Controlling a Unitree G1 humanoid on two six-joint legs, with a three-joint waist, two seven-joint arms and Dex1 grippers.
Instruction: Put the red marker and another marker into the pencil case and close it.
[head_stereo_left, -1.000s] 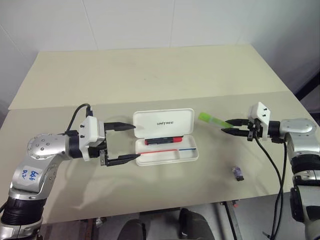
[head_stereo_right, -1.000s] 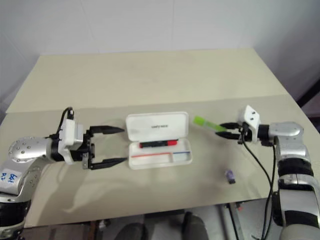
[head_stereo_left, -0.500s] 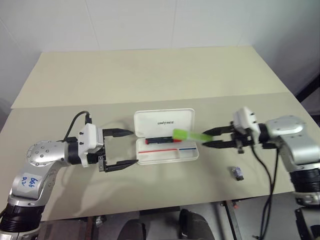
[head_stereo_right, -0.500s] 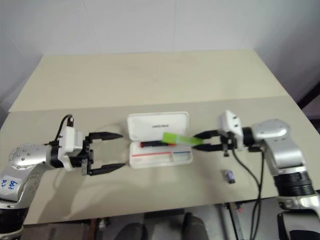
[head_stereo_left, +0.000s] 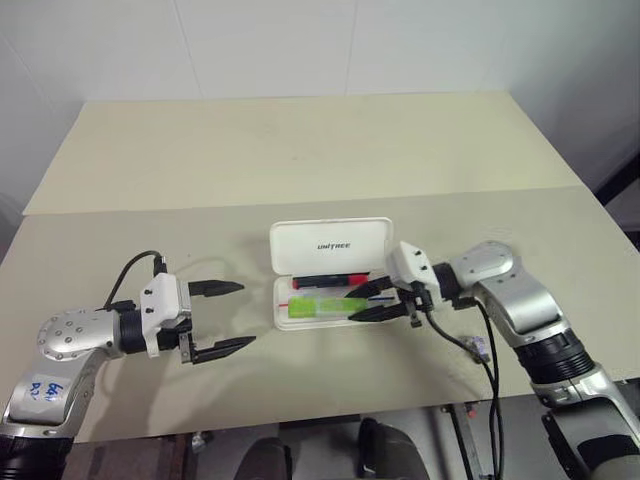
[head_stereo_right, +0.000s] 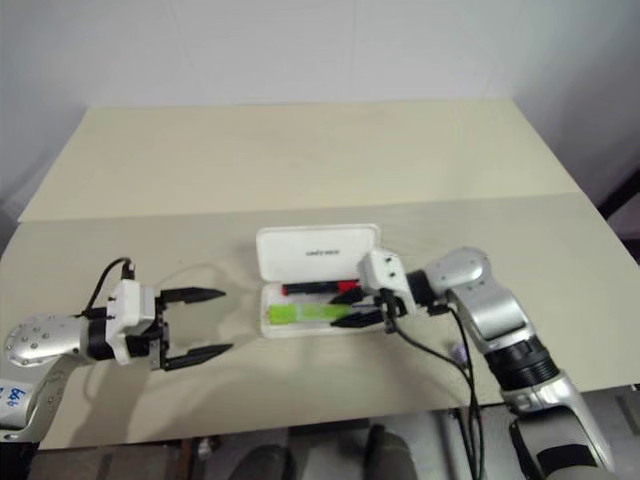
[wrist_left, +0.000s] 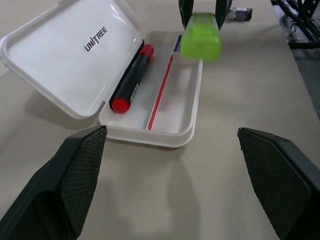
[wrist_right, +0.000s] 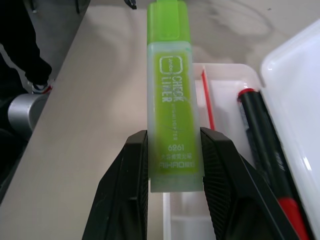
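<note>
Your right gripper (head_stereo_left: 366, 300), clamping the green marker (head_stereo_left: 322, 306), has swung over the pencil case (head_stereo_left: 330, 247), hiding part of its tray; left gripper (head_stereo_left: 228, 318) gapes beside it.

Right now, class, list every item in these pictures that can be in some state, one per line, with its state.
pencil case: open, lid tilted back.
red marker: lying inside the case, capped.
green highlighter: gripped by the right tool, held over the case tray, not released.
right tool: shut on the highlighter.
left tool: open, holding nothing, beside the case.
</note>
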